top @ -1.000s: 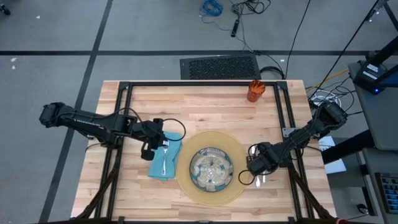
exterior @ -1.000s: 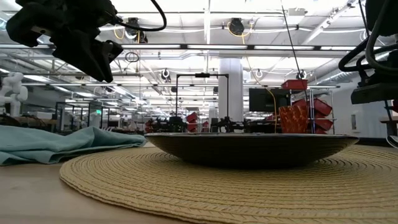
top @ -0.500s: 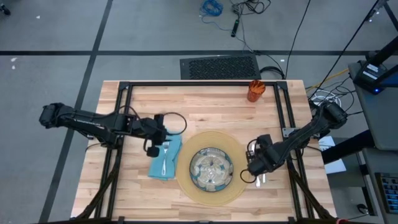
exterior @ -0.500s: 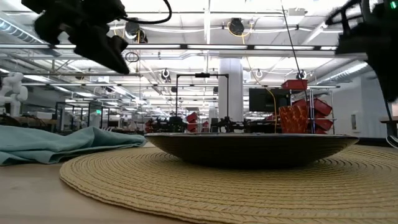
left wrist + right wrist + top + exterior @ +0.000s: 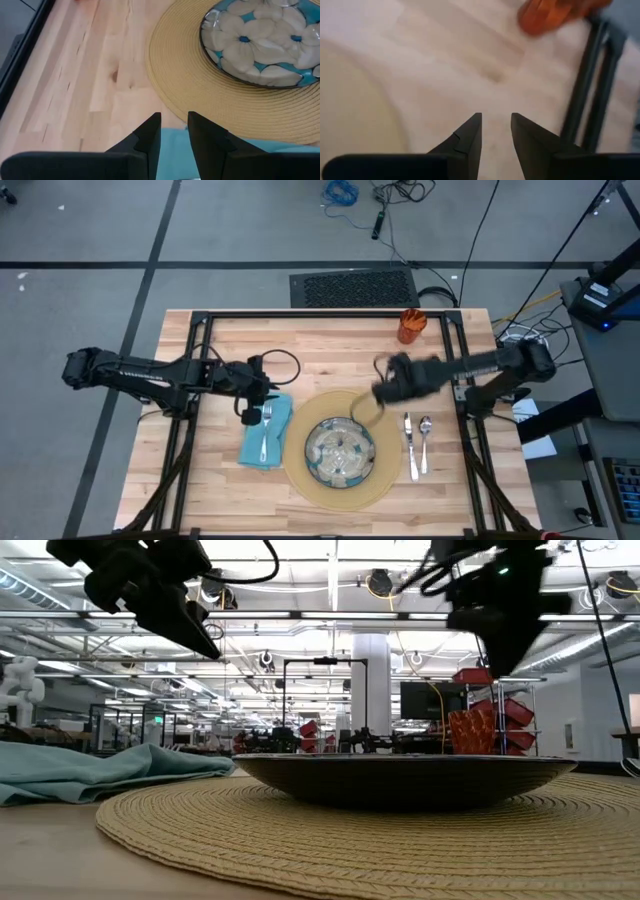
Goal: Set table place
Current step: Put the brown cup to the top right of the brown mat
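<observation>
Place setting, seen from above. I read the round tan mat (image 5: 340, 452) as lying toward the 6 o'clock edge of the plank worktop (image 5: 320, 345), with the flower-patterned glass plate (image 5: 340, 452) resting at its centre. The teal napkin (image 5: 267, 433) lies at the mat's 9 o'clock side, touching its rim, and the fork (image 5: 265, 430) rests lengthwise on the cloth. At the mat's 3 o'clock side the knife (image 5: 408, 445) and the spoon (image 5: 425, 442) lie side by side on bare wood, just beside the mat and apart from each other. The orange cup (image 5: 411, 326) stands upright well apart from the rest, near the worktop's 1 o'clock corner, beside a black frame rail (image 5: 455, 350).

My left pincer (image 5: 252, 393) hangs above the napkin's 12 o'clock end; its wrist view shows the two fingers (image 5: 150, 137) a narrow gap apart with nothing between them, over teal cloth and the mat's rim.

My right pincer (image 5: 385, 392) hangs over the mat's 1 o'clock rim, clear of the cutlery; its fingers (image 5: 470, 137) also stand slightly apart and empty, with the cup blurred ahead of them.

From worktop height the plate (image 5: 400, 778) sits dark on the woven mat (image 5: 380, 840), napkin (image 5: 90, 770) at its side.
</observation>
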{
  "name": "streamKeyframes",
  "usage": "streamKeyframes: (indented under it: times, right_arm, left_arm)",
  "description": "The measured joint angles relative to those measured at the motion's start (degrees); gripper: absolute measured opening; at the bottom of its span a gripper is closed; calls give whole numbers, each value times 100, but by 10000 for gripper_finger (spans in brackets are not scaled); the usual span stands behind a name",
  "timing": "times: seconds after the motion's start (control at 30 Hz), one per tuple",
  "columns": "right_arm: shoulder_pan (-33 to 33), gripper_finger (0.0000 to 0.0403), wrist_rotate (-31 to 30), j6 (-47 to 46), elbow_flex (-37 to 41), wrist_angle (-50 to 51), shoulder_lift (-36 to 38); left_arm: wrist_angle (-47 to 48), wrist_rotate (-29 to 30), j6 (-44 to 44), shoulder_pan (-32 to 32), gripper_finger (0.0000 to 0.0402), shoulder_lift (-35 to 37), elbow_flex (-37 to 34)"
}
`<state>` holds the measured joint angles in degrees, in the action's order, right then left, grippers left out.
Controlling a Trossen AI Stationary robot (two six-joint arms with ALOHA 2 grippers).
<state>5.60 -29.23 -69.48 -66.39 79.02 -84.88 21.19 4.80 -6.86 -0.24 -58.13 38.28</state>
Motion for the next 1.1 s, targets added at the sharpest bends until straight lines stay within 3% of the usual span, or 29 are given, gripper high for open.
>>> streamKeyframes:
  times: [0.3,0.5,0.8,1.1]
  right_arm:
    - [-2482,96,26,3608,-723,-685,0]
    - [-3651,96,1136,4995,-837,-1206,-2]
    - [-4218,96,1741,6157,-837,-1263,-346]
    - [-4616,96,1527,6700,-837,-1264,-750]
  left_arm:
    - [247,-2,60,32,83,0,0]
    - [289,-2,204,30,83,0,0]
    - [328,-2,209,27,83,0,0]
    - [321,-2,357,32,83,0,0]
